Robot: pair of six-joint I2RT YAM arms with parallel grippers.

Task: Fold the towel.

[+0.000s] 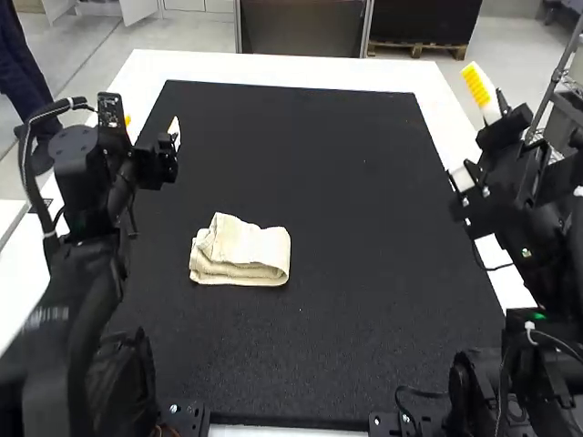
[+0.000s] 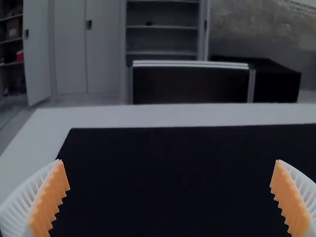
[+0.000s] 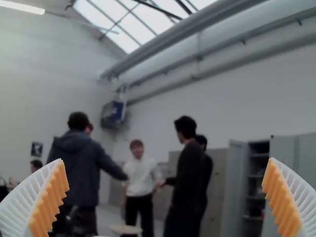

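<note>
Cream cloth makes up the towel (image 1: 241, 250), which lies folded in a small, roughly oblong stack, its layers showing along the edge towards the arm bases and a corner of it puckered on the side by the left arm; it rests on the black mat (image 1: 364, 273), between the two arms and nearer the left one.

The left arm (image 1: 73, 300) stretches forward along its side of the table, its gripper (image 1: 151, 126) held over the mat's side edge, farther forward than the towel and well apart from it; it points ahead and near level, for its wrist camera looks across to the far edge of mat and table; its jaws stand wide apart, the ribbed orange pads (image 2: 292, 200) facing one another across an empty gap.

The right arm (image 1: 547, 237) has its gripper (image 1: 469, 132) raised by the opposite side of the table and tipped upward, so that its wrist camera takes in wall and ceiling; its jaws, too, are spread wide and hold nothing.

The mat covers most of the white table (image 1: 273, 66), leaving a pale border round it; past the far edge, the left wrist view shows pale cabinets (image 2: 66, 49), shelves (image 2: 163, 29) and a dark panel (image 2: 190, 86); the right wrist view gives thick pipes (image 3: 197, 42) beneath a skylight (image 3: 126, 24), with a lit lamp (image 3: 22, 7) nearby.
</note>
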